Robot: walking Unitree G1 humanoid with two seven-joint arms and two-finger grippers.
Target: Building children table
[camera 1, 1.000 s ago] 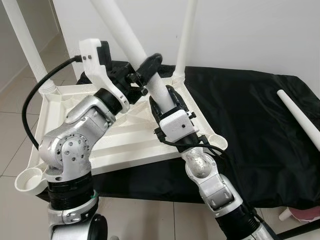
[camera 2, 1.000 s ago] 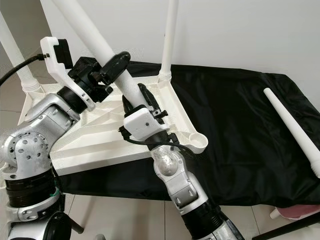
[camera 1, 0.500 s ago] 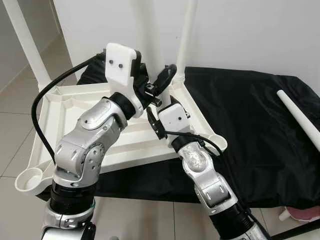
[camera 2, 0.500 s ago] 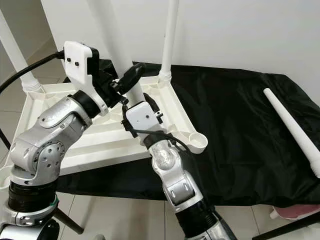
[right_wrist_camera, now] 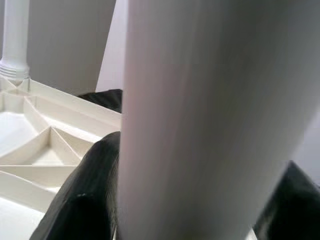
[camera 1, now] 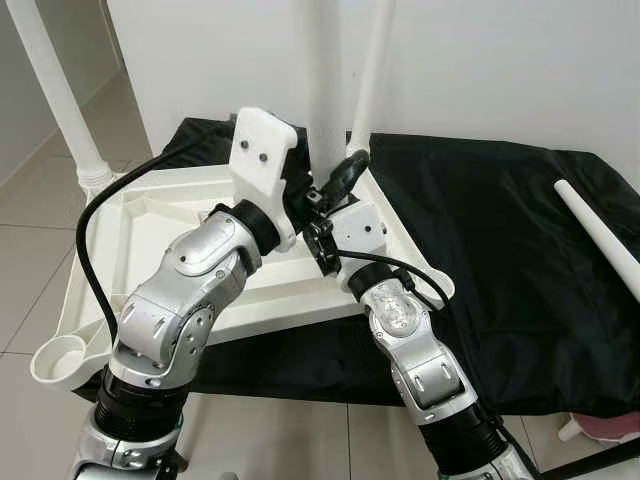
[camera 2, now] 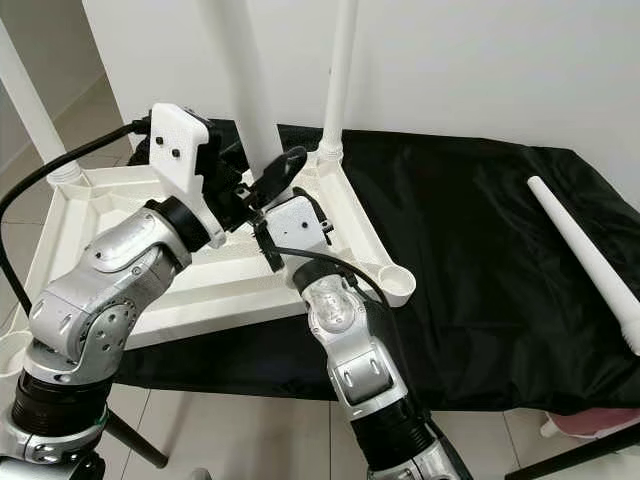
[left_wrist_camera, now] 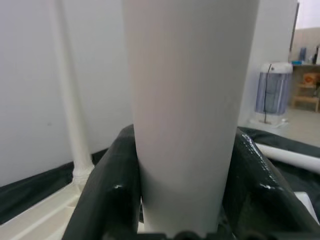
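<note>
Both grippers, left gripper point(camera 2: 262, 188) and right gripper point(camera 2: 262, 222), are clamping the white table leg point(camera 2: 240, 90) upright over the upturned white tabletop point(camera 2: 205, 280) on the black-covered bench point(camera 2: 480, 260), apparently steadying it for seating in a socket.

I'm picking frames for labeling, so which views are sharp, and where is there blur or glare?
Both eye views: evenly lit and sharp, white tabletop and black cloth crisp, no glare. Left wrist view: the leg is soft, as are the black fingers beside it, the background clearer. Right wrist view: the leg is a featureless blur, the tabletop ribs sharper.
</note>
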